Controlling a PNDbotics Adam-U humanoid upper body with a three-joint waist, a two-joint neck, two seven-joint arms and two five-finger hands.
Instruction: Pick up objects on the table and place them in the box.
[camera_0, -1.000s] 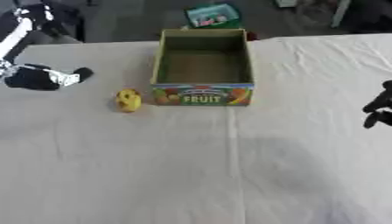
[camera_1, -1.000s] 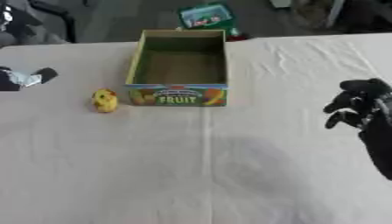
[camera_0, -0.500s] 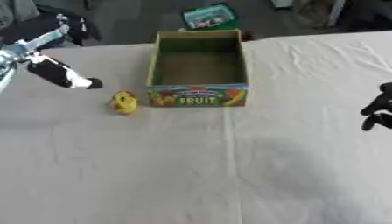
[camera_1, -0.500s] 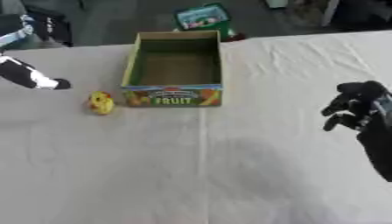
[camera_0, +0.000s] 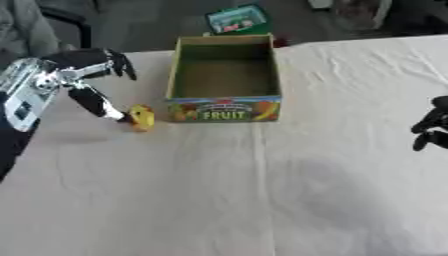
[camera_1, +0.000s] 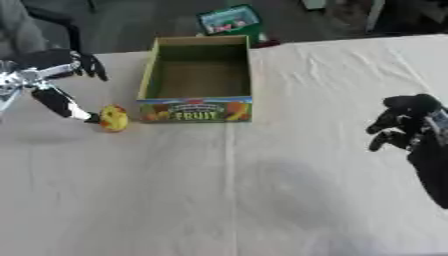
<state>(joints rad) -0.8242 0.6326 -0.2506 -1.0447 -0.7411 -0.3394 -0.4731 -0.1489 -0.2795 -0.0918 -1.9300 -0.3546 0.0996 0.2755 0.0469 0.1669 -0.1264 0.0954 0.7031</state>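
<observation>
A small yellow object (camera_0: 141, 117) lies on the white cloth just left of the box's front corner. The box (camera_0: 225, 103) is open-topped cardboard with FRUIT printed on its front, and nothing shows inside it. My left hand (camera_0: 80, 75) hangs over the table's left side with its fingers spread. One long digit (camera_0: 98, 105) reaches down to the right, and its tip is right beside the yellow object. I cannot tell whether it touches. My right hand (camera_1: 404, 121) hovers at the right edge with loosely bent fingers, holding nothing.
The white cloth covers the table (camera_0: 262, 190), with wide bare room in front of the box. A green bin (camera_0: 236, 19) lies beyond the far edge. A dark chair (camera_0: 61, 22) stands at the upper left.
My left hand has swung in from the far left edge toward the yellow object, and one digit now reaches next to it. The right hand has hardly moved.
</observation>
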